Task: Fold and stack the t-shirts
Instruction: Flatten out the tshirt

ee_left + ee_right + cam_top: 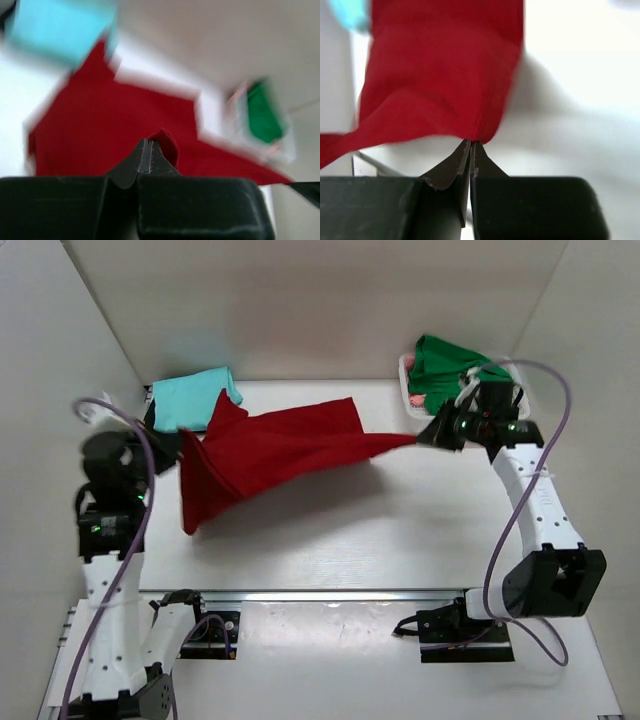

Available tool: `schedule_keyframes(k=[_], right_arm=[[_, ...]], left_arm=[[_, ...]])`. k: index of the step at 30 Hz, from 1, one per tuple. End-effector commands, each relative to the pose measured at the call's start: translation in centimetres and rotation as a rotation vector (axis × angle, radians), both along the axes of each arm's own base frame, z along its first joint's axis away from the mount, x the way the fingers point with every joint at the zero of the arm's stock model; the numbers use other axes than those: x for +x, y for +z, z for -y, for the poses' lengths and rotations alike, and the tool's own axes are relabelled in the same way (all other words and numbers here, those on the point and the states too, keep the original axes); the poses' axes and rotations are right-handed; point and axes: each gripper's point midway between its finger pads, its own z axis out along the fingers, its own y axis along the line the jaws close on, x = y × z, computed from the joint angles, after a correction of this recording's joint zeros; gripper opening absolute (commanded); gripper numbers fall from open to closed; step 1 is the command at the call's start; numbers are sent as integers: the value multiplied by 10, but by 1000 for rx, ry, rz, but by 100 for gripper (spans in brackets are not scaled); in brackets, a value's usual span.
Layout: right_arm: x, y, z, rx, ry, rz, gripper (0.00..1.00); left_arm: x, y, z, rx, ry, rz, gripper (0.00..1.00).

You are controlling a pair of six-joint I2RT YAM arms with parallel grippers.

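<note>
The dark red t-shirt (270, 450) hangs stretched above the table between my two grippers. My left gripper (178, 445) is shut on its left edge; in the left wrist view a fold of red cloth (167, 142) sticks out of the closed tips (149, 145). My right gripper (428, 435) is shut on the shirt's right corner; in the right wrist view the cloth (445, 75) runs away from the closed tips (470, 145). The light teal t-shirt (193, 398) lies folded at the back left. The bright green t-shirt (445, 365) lies in the basket at the back right.
The white lattice basket (408, 390) stands at the back right corner, just behind my right gripper. White walls enclose the table on the left, back and right. A metal rail (330, 594) runs along the near edge.
</note>
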Motion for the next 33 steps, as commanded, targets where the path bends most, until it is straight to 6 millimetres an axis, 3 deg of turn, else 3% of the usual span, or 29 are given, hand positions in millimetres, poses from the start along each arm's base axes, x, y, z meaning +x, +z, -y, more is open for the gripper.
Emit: schedule_keyframes(k=[1,2,4,7,10,11,12,13,14,15,16,17,18,19,20,21,22,23,24,25,26,27,28,30,31,32,33], right_arm=[[-42,-14,9,-36,-51,-27,0],[-53,-23,14,-34,-77,-55,0],[-68,-26,20,-65,-110,-59,0],[-76,-11,21,-67,-102,-22,0],[-62,-7,5,-60,-29,-23,0],[-54,-2,-1,-36,-8,-15,0],[-42,-15,-13,-4,42,-62,0],[-26,-25,-23,5,83,-97,1],[-10,-14,-29,6,103,-65,0],[8,-34,-37,-22,128,-101,0],[33,-35,-45,-47,147,-89,0],[61,-30,-51,-63,160,-60,0],[75,-27,-50,-74,148,-50,0],[104,-6,-57,-84,159,26,0],[122,43,-56,-108,145,154,0],[145,78,-56,-123,125,256,0],[160,78,-57,-121,126,272,0],[159,134,-58,-95,107,405,1],[165,152,-47,-91,78,463,0],[157,187,-44,-84,59,564,0],[141,201,-33,-100,20,591,0],[150,175,-33,-104,15,573,0],[120,227,-19,-74,-23,722,0],[108,203,0,-37,-56,651,0],[104,200,13,-54,-77,631,0],[102,194,20,-83,-81,618,0],[100,175,20,-97,-68,566,0]], left_arm=[[-38,-114,12,-107,-12,-315,1],[-51,-131,16,-131,-24,-357,0],[-66,-139,30,-156,-66,-381,0],[-64,-130,34,-118,-80,-386,0],[-42,-123,40,-82,-127,-398,0],[-29,-131,48,-85,-181,-425,0],[-15,-153,46,-109,-187,-495,0],[-1,-153,50,-155,-240,-480,2],[12,-178,55,-218,-249,-556,8],[32,-183,66,-258,-272,-551,21],[52,-166,69,-256,-278,-476,19],[76,-150,78,-249,-297,-424,5],[93,-157,78,-250,-290,-445,0],[114,-124,69,-240,-278,-365,0],[138,-126,47,-237,-225,-364,0],[162,-91,39,-221,-218,-288,0],[177,-34,23,-197,-202,-157,0],[195,-29,10,-187,-175,-156,0],[208,28,1,-130,-168,-36,0],[197,94,-10,-82,-133,78,0],[187,141,-15,-31,-108,159,0],[186,143,-17,-11,-93,142,0],[166,178,-23,20,-65,229,0],[127,202,-19,34,-78,298,0],[136,165,-21,18,-74,214,0],[112,163,-12,30,-70,238,0],[96,159,-2,34,-86,214,0]])
